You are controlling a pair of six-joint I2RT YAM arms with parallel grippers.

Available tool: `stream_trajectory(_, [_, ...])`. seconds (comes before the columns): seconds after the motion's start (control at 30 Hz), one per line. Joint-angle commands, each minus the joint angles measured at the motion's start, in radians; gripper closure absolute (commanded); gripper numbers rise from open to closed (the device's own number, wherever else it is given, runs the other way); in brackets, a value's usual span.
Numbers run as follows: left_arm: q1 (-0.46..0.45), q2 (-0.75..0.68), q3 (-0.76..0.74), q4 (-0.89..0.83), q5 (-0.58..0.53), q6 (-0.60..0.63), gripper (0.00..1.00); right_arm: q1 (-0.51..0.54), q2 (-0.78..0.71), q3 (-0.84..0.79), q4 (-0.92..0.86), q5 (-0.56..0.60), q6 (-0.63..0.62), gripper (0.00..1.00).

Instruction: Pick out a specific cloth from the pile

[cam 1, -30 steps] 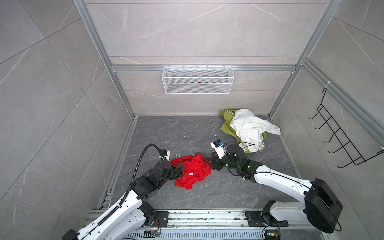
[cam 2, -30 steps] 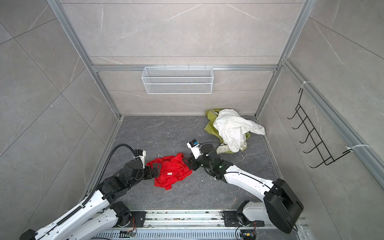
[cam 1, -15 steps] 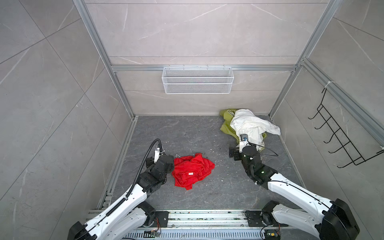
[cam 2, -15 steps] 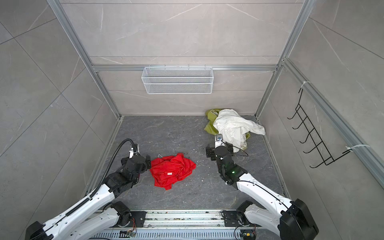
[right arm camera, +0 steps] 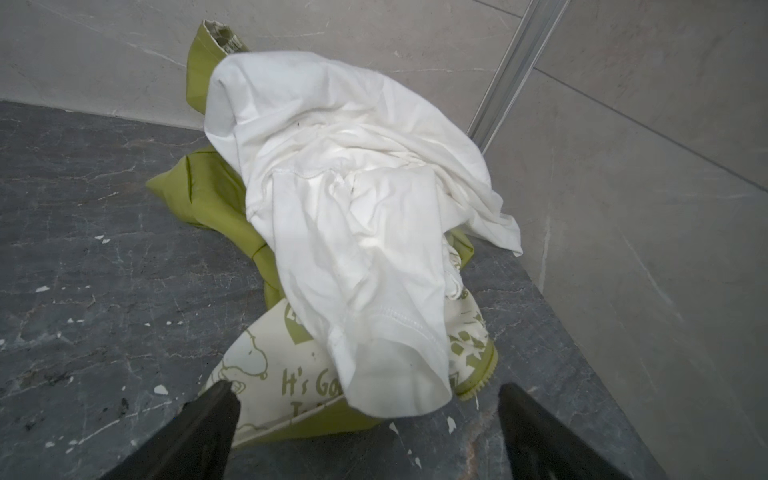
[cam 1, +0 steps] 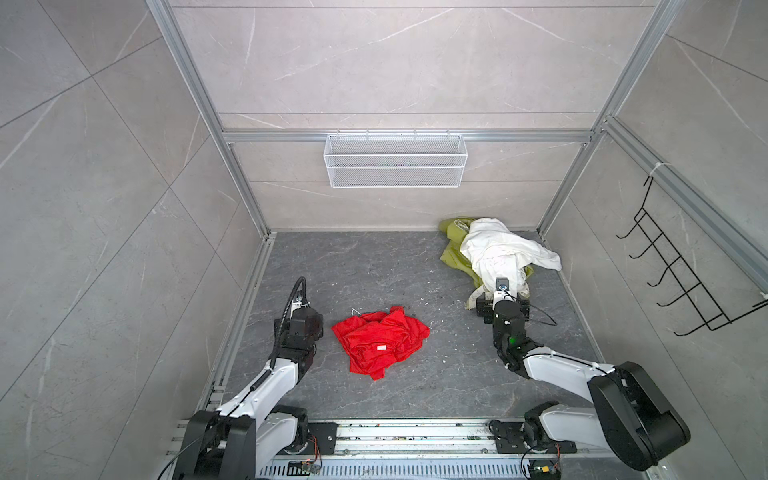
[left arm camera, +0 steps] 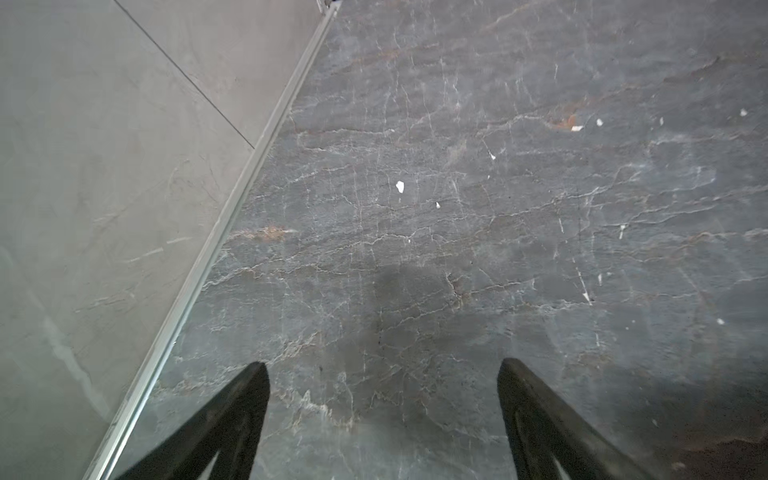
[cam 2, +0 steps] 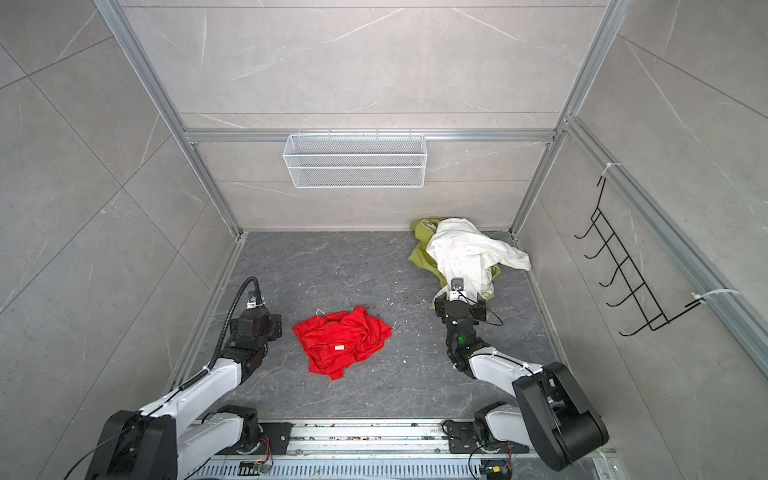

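The cloth (cam 1: pixel 380 340) (cam 2: pixel 343 338) is bright red with a small white label. It lies crumpled on the dark floor in both top views, apart from the pile and touched by neither gripper. The pile (cam 1: pixel 496 253) (cam 2: pixel 465 253) sits in the back right corner, a white garment (right arm camera: pixel 353 199) draped over an olive-green one (right arm camera: pixel 208 195) with a pale printed patch (right arm camera: pixel 266 374). My left gripper (cam 1: pixel 306 318) (left arm camera: pixel 382 365) is open over bare floor, left of the cloth. My right gripper (cam 1: pixel 502 306) (cam 2: pixel 460 308) (right arm camera: pixel 365 388) is open at the pile's near edge, holding nothing.
A white wire basket (cam 1: pixel 395 160) hangs on the back wall. A black hook rack (cam 1: pixel 681 278) is fixed to the right wall. An aluminium rail (left arm camera: pixel 232 208) runs along the floor by the left wall, close to my left gripper. Small white specks dot the floor.
Both grippers were at the red cloth's edges. The left has pulled back and turned away to the left. The right has swung over to the pile. The cloth stays on the floor.
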Motion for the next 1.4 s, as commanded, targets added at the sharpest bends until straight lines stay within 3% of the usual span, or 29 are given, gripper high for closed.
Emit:
stream_trajectory(0.0, [0.013,0.069,0.034,0.215,0.076,0.056,0.13,-0.036,0.037,-0.046,0.213,-0.112,-0.004,0.01])
stream_trajectory(0.3, [0.063,0.17,0.06,0.353,0.229,0.123,0.17,-0.069,0.121,-0.027,0.263,-0.095,0.022,0.05])
stream_trajectory(0.63, [0.174,0.297,0.027,0.54,0.32,-0.004,0.22,-0.144,0.126,-0.055,0.301,-0.201,0.075,0.04])
stream_trajectory(0.83, [0.189,0.311,0.018,0.569,0.328,-0.015,0.13,-0.184,0.184,-0.049,0.338,-0.192,0.123,0.03])
stream_trajectory(0.93, [0.187,0.317,0.013,0.583,0.321,-0.014,0.0,-0.197,0.177,-0.055,0.337,-0.208,0.134,0.03])
stream_trajectory(1.37, [0.187,0.317,0.013,0.583,0.32,-0.014,0.0,-0.195,0.182,-0.086,0.404,-0.312,0.079,0.01])
